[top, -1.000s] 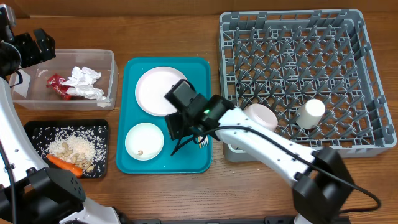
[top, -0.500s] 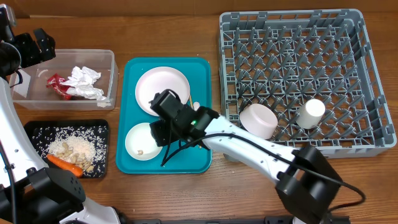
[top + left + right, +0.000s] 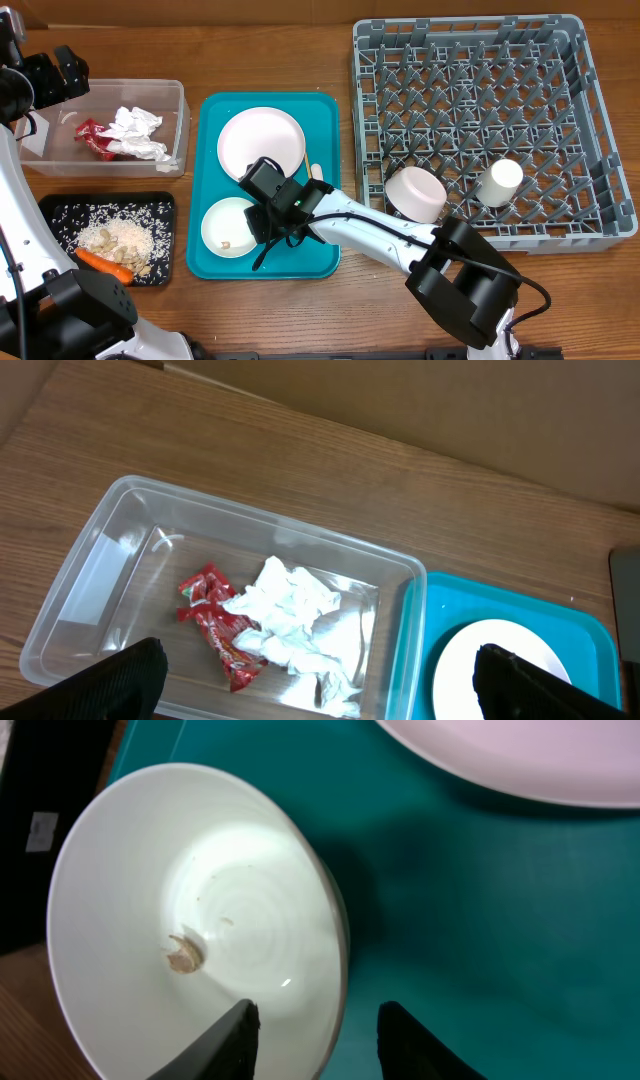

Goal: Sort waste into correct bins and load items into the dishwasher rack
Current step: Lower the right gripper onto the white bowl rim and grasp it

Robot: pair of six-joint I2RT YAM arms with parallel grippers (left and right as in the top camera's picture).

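The right gripper (image 3: 315, 1020) had slid left over the teal tray (image 3: 212, 170) on the wooden table (image 3: 300, 60), jaws apart astride the rim of the white bowl (image 3: 200, 900); the left gripper (image 3: 315, 670) gaped at upper left.

Brown wooden table (image 3: 300, 320): showed visible grain, low satin sheen.
Teal rectangular plastic serving tray (image 3: 480, 920): looked smooth, faint sheen.
Small white round bowl (image 3: 200, 920): smooth, glossy, carried bright highlight inside.
Beige crumb (image 3: 183, 954): looked rough, dry.
Large white round plate (image 3: 260, 145): smooth.
Clear rectangular plastic tub (image 3: 90, 580): transparent, walls glossy.
Crumpled white paper napkins (image 3: 290, 610): creased, matt.
Red-and-silver wrappers (image 3: 215, 625): shiny film.
Large square grey plastic rack (image 3: 600, 235): moulded, matt.
Shallow black rectangular tray (image 3: 168, 215): looked matt.
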